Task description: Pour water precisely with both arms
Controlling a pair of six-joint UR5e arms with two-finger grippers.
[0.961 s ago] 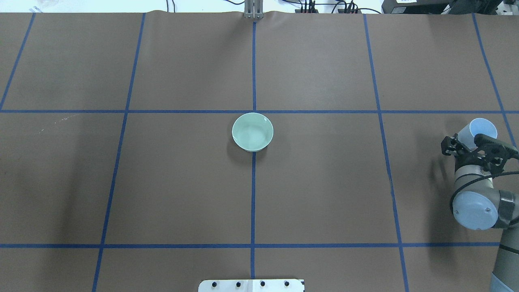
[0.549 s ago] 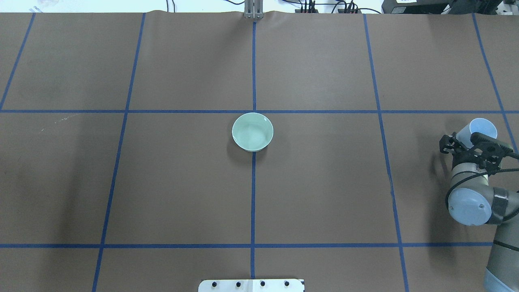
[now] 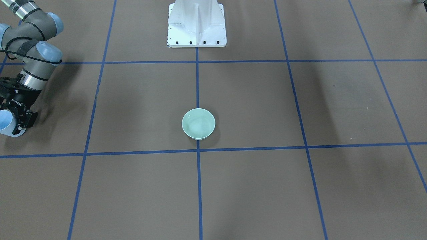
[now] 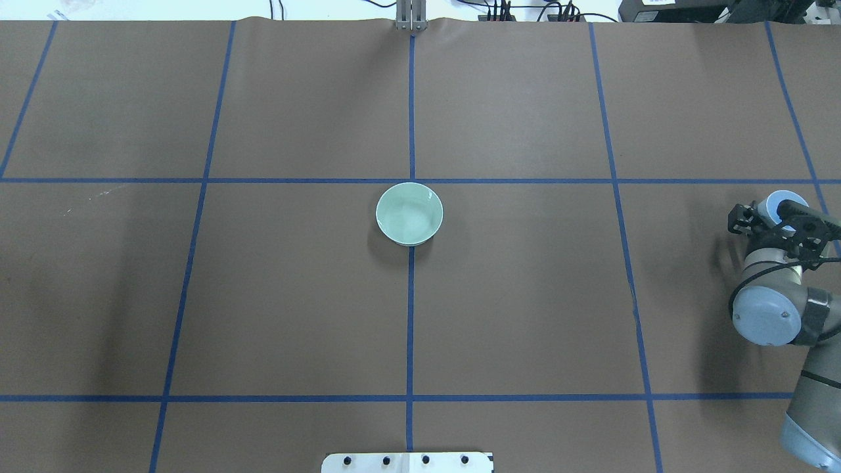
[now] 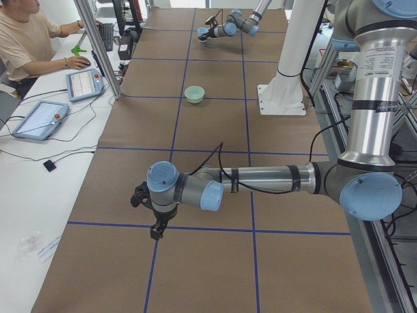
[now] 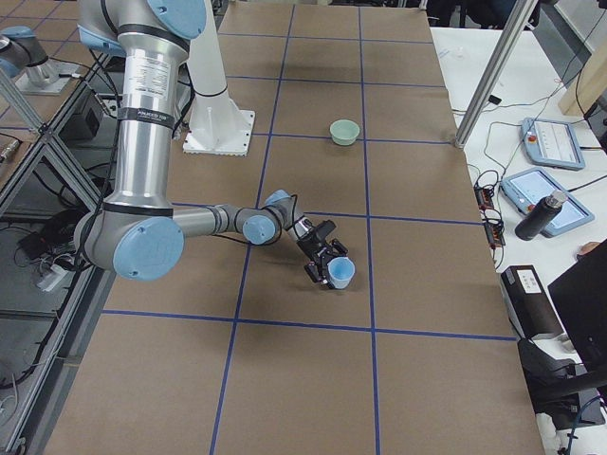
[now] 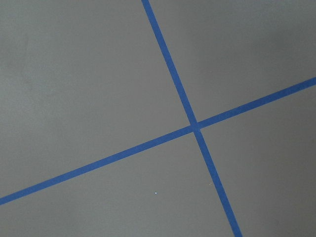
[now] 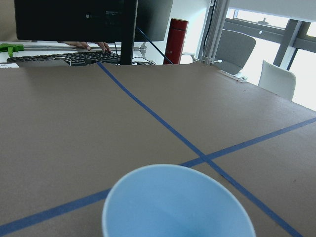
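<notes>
Left arm (image 5: 260,179) lies low and long over the worktop (image 4: 295,295). Left pincer (image 5: 157,229) points straight down, just above a blue tape crossing (image 7: 195,126). Spread or pressed together: cannot tell, side view only.

Right arm (image 4: 765,315) reaches forward at the worktop's right end. Right pincer (image 4: 778,215) is open around a light-blue cup (image 4: 771,206), one finger on each side. Cup's long axis is near vertical, mouth up. Its rim fills the bottom of the right wrist view. Whether its base touches the paper: cannot tell.

Against half a second ago: the cup then stood upright too, with its side wall showing toward the pincer's left. Now it stands as before, but the wall is mostly hidden under the pincer. Pincer and wrist have shifted a little away from the robot and to the right.

Around: pale green bowl (image 4: 409,213), upright on a tape line, well apart to the right pincer's left. Between the two lie brown paper and a blue tape line (image 4: 621,217). White pedestal (image 3: 196,23) stands behind and left of the right pincer. An operator (image 5: 26,39) sits at a desk well beyond the left pincer.
</notes>
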